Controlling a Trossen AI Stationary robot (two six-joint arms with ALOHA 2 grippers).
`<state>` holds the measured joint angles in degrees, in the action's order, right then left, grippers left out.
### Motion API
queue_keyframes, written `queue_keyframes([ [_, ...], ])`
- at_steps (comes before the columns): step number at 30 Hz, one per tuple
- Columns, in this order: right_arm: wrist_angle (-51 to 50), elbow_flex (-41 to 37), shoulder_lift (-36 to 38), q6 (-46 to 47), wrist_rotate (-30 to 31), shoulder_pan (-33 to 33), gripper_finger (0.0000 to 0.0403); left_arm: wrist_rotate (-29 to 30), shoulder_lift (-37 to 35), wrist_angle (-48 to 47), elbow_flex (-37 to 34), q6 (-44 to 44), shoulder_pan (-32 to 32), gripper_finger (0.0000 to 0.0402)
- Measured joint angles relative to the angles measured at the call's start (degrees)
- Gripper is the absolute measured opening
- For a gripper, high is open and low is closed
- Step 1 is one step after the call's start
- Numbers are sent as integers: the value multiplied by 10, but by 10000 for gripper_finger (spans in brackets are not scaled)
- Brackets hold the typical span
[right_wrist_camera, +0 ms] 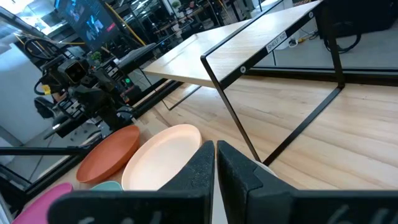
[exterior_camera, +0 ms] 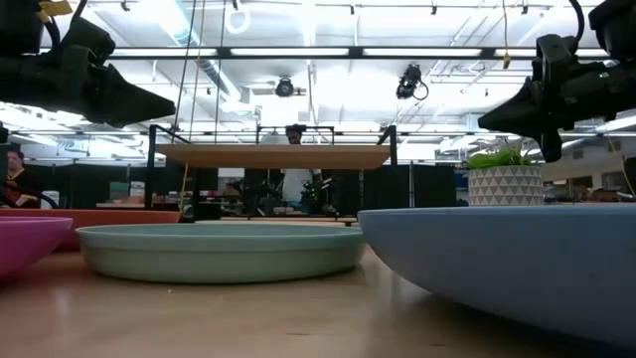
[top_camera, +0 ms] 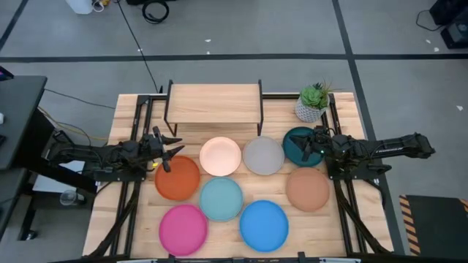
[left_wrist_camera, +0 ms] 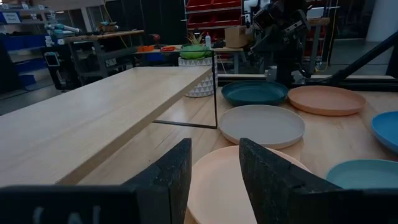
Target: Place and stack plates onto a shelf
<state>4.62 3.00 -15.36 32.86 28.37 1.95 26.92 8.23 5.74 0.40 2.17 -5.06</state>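
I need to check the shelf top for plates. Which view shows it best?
The high view: the shelf shows its whole wooden top, bare. The low view gives only its front edge; the left wrist view skims along the top; the right wrist view shows most of the top and the legs at its right end.

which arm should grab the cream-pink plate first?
Left, probably. Left hand hangs open just beside the cream-pink plate; right hand is shut over the dark teal plate, farther off.

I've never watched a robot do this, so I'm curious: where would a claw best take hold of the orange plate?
Probably by its raised rim, on the edge facing the left claw, which hangs open just above that side. The orange plate is shallow and lies flat on the table, so only the rim offers something to pinch. Its other sides are crowded by the cream-pink plate and the light teal plate.
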Motion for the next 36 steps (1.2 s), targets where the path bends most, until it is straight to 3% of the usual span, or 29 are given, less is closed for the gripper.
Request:
queue_keyframes([
  [2, 0, 0, 0, -3, 0, 0, 25, 0, 0, 3, 0, -6, 0, 142],
  [7, -2, 0, 0, -188, 5, -1, 25, -13, 0, 21, 0, -132, 0, 142],
  [13, 0, 0, 0, -258, 3, -1, 25, -13, 0, 49, 0, -129, 0, 142],
  [19, 24, 0, 0, -169, 3, -1, 25, -14, 0, 68, 0, -173, 0, 142],
  [21, 42, 0, 0, -166, 3, -1, 25, -42, 0, 110, 0, -170, 0, 142],
  [27, 102, 0, 0, -61, -48, -1, 25, -315, 0, 265, 0, -20, -1, 142],
  [29, 112, 0, 0, -37, -83, -1, 24, -354, 0, 291, 0, 23, 0, 142],
  [32, 107, 0, -4, -10, -145, 2, 18, -341, 0, 314, 0, 72, 0, 142],
  [36, 108, 0, -31, -2, -142, 12, 8, -281, 0, 318, 0, 95, 0, 142],
])
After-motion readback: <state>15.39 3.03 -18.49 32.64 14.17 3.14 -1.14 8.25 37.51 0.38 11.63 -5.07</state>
